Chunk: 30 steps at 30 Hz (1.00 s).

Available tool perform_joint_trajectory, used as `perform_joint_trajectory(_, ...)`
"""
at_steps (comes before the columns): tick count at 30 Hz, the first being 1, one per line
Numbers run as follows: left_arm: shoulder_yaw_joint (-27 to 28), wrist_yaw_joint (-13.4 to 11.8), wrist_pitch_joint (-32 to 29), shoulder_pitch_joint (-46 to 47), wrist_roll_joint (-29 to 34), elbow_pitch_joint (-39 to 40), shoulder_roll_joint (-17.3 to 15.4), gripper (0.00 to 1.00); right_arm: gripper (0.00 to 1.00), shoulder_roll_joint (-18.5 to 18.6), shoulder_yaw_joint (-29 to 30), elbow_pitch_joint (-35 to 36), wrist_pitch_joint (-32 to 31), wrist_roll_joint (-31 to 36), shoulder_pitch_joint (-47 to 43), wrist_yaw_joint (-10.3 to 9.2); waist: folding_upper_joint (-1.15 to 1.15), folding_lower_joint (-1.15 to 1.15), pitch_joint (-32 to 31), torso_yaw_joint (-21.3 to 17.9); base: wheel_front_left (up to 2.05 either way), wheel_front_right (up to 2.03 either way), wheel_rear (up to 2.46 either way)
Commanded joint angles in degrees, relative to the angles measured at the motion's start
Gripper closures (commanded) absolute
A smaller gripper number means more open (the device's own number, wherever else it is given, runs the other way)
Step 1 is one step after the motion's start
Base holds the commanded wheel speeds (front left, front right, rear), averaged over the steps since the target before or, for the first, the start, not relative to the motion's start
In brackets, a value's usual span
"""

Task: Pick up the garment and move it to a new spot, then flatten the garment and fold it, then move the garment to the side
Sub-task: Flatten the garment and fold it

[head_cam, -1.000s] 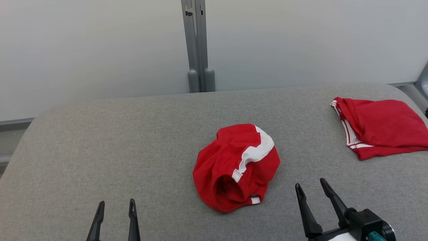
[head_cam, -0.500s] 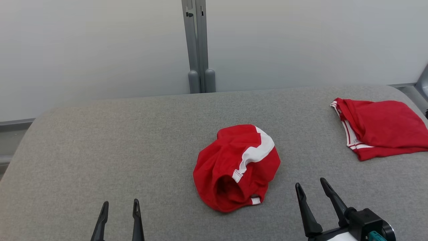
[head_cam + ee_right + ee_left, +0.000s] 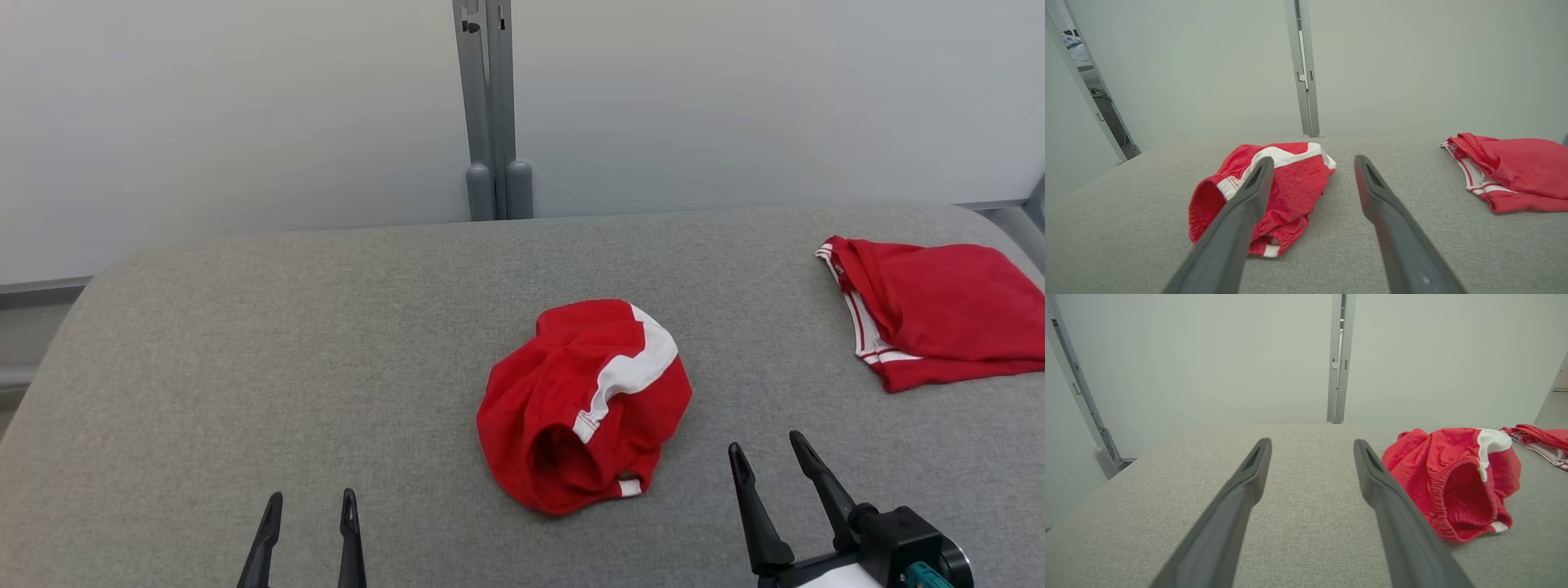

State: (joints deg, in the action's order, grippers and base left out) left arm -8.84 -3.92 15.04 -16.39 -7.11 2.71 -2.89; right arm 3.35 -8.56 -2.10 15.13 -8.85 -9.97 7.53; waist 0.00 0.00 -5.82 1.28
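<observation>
A: Where is our crumpled red white-striped garment (image 3: 584, 404)?

B: On the middle of the grey cloth desk (image 3: 245, 343), untouched. Our left fingers (image 3: 351, 539) and right fingers (image 3: 751, 506) wait spread and empty, one to each side, ready to approach.

The shorts (image 3: 584, 406) lie on the padded table (image 3: 286, 343), about midway across. A folded garment (image 3: 939, 314) lies well to their right, at the table's far right edge. Behind the table stands a post (image 3: 494, 106). The left gripper (image 3: 311, 495) is before and left of the shorts, the right gripper (image 3: 765, 442) before and right, both apart from them.
</observation>
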Motion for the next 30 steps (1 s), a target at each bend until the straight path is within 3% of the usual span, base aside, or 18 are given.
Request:
perform_joint_trajectory(1,-0.3,0.6,0.2,0.7,-1.2,-0.2,0.0,0.0,0.0,0.0,0.2,0.2,0.0,0.1,0.2,-0.1,0.0,0.0,0.4,0.2,0.0,0.0,0.0)
perform_joint_trajectory(3,-1.2,2.2,0.2,1.1,-5.3,-0.2,0.0,0.0,0.0,0.0,0.5,0.5,0.0,0.0,0.7,-0.1,0.0,0.0,1.2,0.4,0.0,0.0,0.0)
perform_joint_trajectory(7,-7.2,8.9,0.2,3.0,-14.0,-4.3,0.0,0.0,0.0,0.0,1.5,1.2,0.0,0.3,1.8,-0.1,0.0,0.0,2.9,0.9,0.0,0.0,0.0)
perform_joint_trajectory(10,-13.4,10.9,0.2,6.5,-19.0,-8.1,-0.1,0.0,0.0,0.6,1.8,1.5,0.0,0.7,2.8,-0.1,0.0,0.0,4.4,1.0,0.0,0.0,0.0)
perform_joint_trajectory(16,-26.1,11.5,0.1,14.8,-31.3,-13.8,0.2,0.0,0.0,1.6,1.6,2.3,0.0,1.0,5.4,-0.1,0.0,0.0,8.4,0.2,0.0,0.0,0.0)
perform_joint_trajectory(22,-35.2,11.5,0.0,24.0,-43.4,-16.4,-0.1,0.0,0.0,2.5,2.2,3.0,0.0,1.1,7.9,-0.1,0.0,0.0,13.2,-0.3,0.0,0.0,0.0)
perform_joint_trajectory(26,-36.6,11.5,0.0,27.9,-48.8,-19.8,-0.1,0.0,0.0,3.1,2.2,3.0,0.0,1.1,9.0,-0.1,0.0,0.0,15.0,-0.8,0.0,0.0,0.0)
perform_joint_trajectory(30,-35.3,11.5,0.1,30.3,-49.3,-22.1,-0.1,0.0,0.0,3.3,2.7,3.4,0.0,1.0,9.8,-0.1,0.0,0.0,16.3,-1.3,0.0,0.0,0.0)
